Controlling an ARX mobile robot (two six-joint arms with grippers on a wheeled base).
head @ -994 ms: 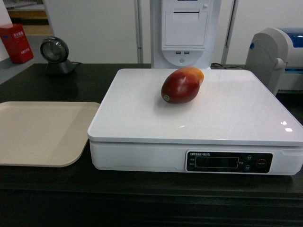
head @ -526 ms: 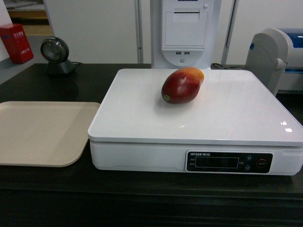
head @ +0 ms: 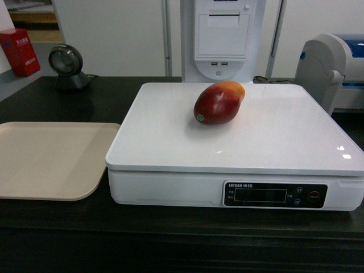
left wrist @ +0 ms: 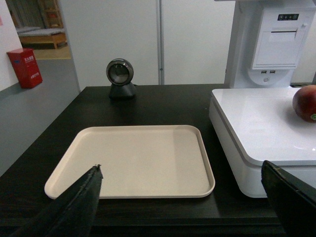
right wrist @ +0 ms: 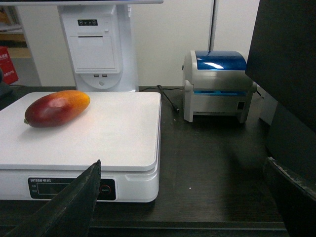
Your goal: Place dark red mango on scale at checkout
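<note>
The dark red mango (head: 219, 102) lies on its side on the white scale (head: 273, 142), toward the back middle of the platter, its orange-yellow end pointing back right. The scale stands on the black checkout counter (head: 114, 91). The mango (right wrist: 57, 108) also shows in the right wrist view and at the edge of the left wrist view (left wrist: 306, 102). My left gripper (left wrist: 180, 170) is open and empty, held back in front of the beige tray. My right gripper (right wrist: 182, 165) is open and empty, near the scale's front right corner (right wrist: 143, 182). Neither gripper shows in the head view.
A beige tray (head: 51, 159) lies left of the scale. A round black scanner (head: 65, 65) stands at the back left. A white printer post (head: 222, 40) rises behind the scale. A grey-and-blue label printer (right wrist: 217, 84) sits at the right.
</note>
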